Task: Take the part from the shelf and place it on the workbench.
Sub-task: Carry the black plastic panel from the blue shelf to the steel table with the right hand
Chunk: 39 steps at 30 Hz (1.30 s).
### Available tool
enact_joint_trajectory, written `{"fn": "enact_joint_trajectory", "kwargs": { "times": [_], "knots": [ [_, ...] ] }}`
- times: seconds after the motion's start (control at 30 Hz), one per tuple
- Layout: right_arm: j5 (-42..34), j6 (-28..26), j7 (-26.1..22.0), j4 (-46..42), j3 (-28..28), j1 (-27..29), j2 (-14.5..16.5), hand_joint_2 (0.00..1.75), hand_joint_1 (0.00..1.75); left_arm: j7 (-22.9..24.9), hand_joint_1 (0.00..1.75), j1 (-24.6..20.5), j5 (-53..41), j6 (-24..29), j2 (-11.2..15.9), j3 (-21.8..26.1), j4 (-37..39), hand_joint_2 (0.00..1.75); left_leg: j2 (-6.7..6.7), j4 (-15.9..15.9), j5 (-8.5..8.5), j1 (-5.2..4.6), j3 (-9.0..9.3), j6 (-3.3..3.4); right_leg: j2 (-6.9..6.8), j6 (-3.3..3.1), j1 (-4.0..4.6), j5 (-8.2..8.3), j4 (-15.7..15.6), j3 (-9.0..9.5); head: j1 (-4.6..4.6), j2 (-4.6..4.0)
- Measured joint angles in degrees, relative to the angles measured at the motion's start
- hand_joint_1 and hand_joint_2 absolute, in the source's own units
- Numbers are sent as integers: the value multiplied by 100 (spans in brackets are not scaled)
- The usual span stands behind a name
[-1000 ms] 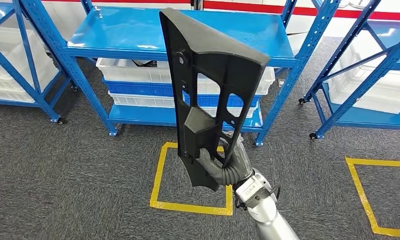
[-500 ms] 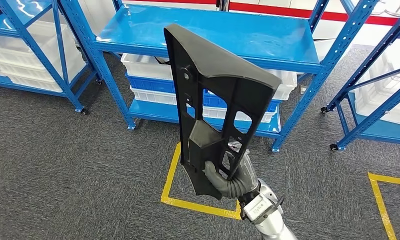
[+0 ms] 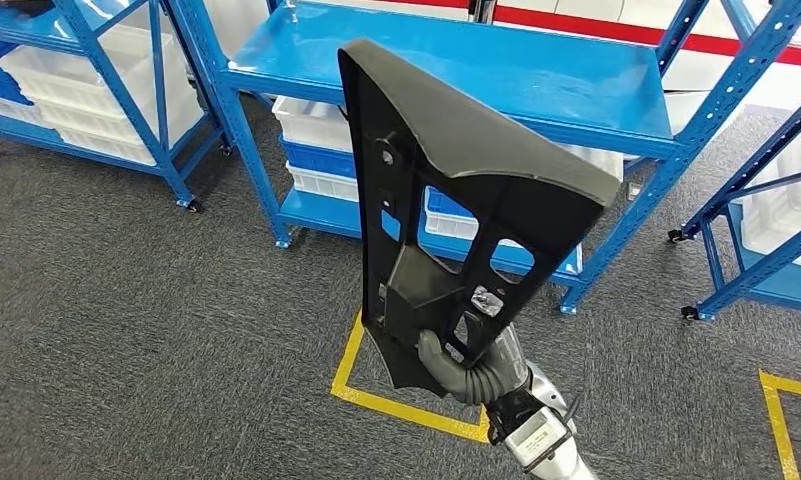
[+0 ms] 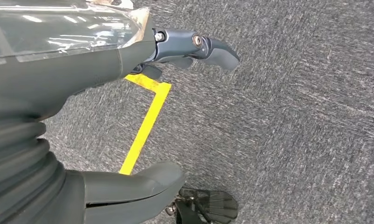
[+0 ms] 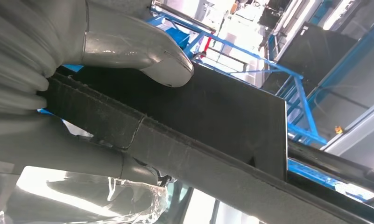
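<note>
Above the grey carpet [image 3: 126,330], right hand [image 3: 471,365] fingers [image 5: 143,56] clamp the upright black part [image 3: 446,200] at its lower end

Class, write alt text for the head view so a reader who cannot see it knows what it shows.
The robot's right hand holds a large black part upright by its lower end, above grey carpet marked with yellow tape. Behind stand blue shelves with white bins on the lower levels.
</note>
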Motion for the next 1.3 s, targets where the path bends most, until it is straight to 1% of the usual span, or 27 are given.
{"fn": "enact_joint_trajectory", "kwargs": {
  "times": [0.07,0.1,0.13,0.2,0.23,0.27,0.3,0.37,0.4,0.43,0.47,0.53,0.6,0.63,0.7,0.77,0.8,0.83,0.87,0.93,0.97,1.0,1.07,1.13,1.2,1.27,1.3],
  "knots": [
    [-2,0,4,-77,-29,-6,8,175,175,6,0,-6,4,27,2,-4,0,175,-74,-49,38,2,7,75,-12,53,6,-34,30,-13,5,0],
    [-4,1,7,-116,-45,-11,12,175,175,6,0,-11,9,44,2,-4,0,175,-106,-80,66,13,14,122,48,65,3,-113,146,-65,6,0],
    [-8,2,9,-151,-60,-14,16,175,175,6,0,-17,13,58,3,-4,0,175,-140,-109,93,27,17,166,133,61,-6,-245,383,-172,9,0],
    [-17,4,13,-190,-83,-11,17,175,175,7,0,-28,19,76,7,-4,-1,175,-219,-116,119,34,-11,209,294,33,-41,-586,1125,-518,13,0],
    [-21,4,14,-196,-91,-6,16,175,175,7,0,-29,19,80,9,-4,-1,175,-268,-115,126,34,-24,211,322,44,-53,-704,1457,-673,15,0],
    [-22,4,15,-197,-98,-2,15,175,175,7,0,-25,19,81,8,-4,0,175,-318,-112,133,36,-33,207,334,79,-66,-739,1617,-743,14,0],
    [-24,4,15,-199,-101,0,15,175,175,7,0,-22,19,81,5,-4,1,175,-371,-107,139,41,-38,198,340,137,-82,-678,1549,-700,14,0],
    [-24,5,15,-209,-103,-1,15,175,175,7,0,-19,20,81,-4,-4,2,175,-482,-78,142,61,-45,160,406,279,-144,-370,837,-336,14,0],
    [-23,7,16,-213,-103,-2,16,175,175,6,0,-22,24,82,-2,-4,1,175,-536,-51,139,59,-62,126,484,316,-162,-238,464,-156,16,0],
    [-22,10,18,-220,-104,-3,18,175,175,5,0,-23,30,86,3,-4,0,175,-582,-26,140,54,-84,86,541,315,-171,-150,209,-34,15,0],
    [-20,15,21,-224,-105,-2,21,175,175,4,0,-21,40,91,8,-4,-1,175,-618,-11,147,43,-110,44,585,286,-169,-112,88,15,13,0],
    [-2,28,25,-231,-110,-2,38,175,175,2,0,-4,60,102,15,-3,-1,175,-670,-20,183,42,-148,-20,539,194,-154,-83,91,4,6,0],
    [28,43,28,-231,-114,-15,65,175,175,2,0,13,70,105,15,-2,1,175,-532,57,129,54,-198,-68,458,115,-164,-49,85,1,2,0],
    [42,51,29,-231,-114,-23,79,175,175,2,0,15,72,106,14,-2,1,175,-410,223,14,58,-272,-86,408,70,-165,-39,78,0,-3,0],
    [77,65,40,-229,-114,-37,96,175,175,2,0,14,85,121,8,-2,2,175,-211,860,-347,57,-554,-114,297,11,-130,-38,76,-10,-13,0],
    [115,74,78,-222,-114,-45,101,175,175,2,0,23,120,149,4,6,2,175,-186,1477,-585,59,-833,-118,169,-10,-92,-46,77,-17,-14,0],
    [126,75,103,-218,-114,-48,102,175,175,8,0,34,129,159,4,13,2,175,-183,1535,-559,58,-849,-107,106,-16,-78,-51,78,-15,-14,0],
    [127,75,124,-215,-116,-54,104,175,175,24,0,47,122,164,5,19,2,175,-169,1374,-438,54,-752,-85,47,-24,-67,-57,78,-10,-14,0],
    [121,75,138,-213,-117,-66,106,175,175,44,0,58,109,166,7,23,2,175,-113,1033,-262,44,-558,-48,-4,-30,-57,-64,78,1,-14,0],
    [108,73,150,-212,-124,-96,115,175,175,72,0,58,87,168,13,26,2,175,127,338,-34,-14,-181,35,-94,-29,-19,-81,80,12,-12,0],
    [102,72,151,-208,-129,-111,122,175,175,69,0,50,84,167,15,27,2,175,212,146,5,-47,-90,69,-140,-19,3,-88,81,12,-10,0],
    [95,70,153,-200,-134,-123,130,175,175,64,0,42,78,166,21,29,2,175,241,74,-1,-77,-71,91,-190,-8,20,-95,77,11,-8,0],
    [75,68,162,-185,-139,-156,145,175,175,63,0,37,65,164,35,34,2,175,113,26,36,-78,-80,139,-279,20,39,-116,74,8,-5,0],
    [43,68,187,-173,-140,-217,152,175,175,68,0,28,56,161,49,43,2,175,-5,-49,93,-46,-56,207,-109,30,33,-249,270,-62,-2,0],
    [23,68,215,-155,-150,-268,147,175,175,72,0,3,49,154,64,50,2,175,-133,-81,130,-26,-56,253,199,1,3,-550,916,-346,3,0],
    [21,68,231,-126,-162,-279,139,175,175,75,0,-8,45,149,76,54,2,175,-288,-76,142,-20,-73,263,316,7,-23,-786,1606,-685,7,0],
    [22,68,236,-111,-166,-281,136,175,175,75,0,-4,45,146,78,55,2,175,-365,-72,145,-18,-75,260,328,46,-36,-780,1698,-739,7,0]
  ]
}}
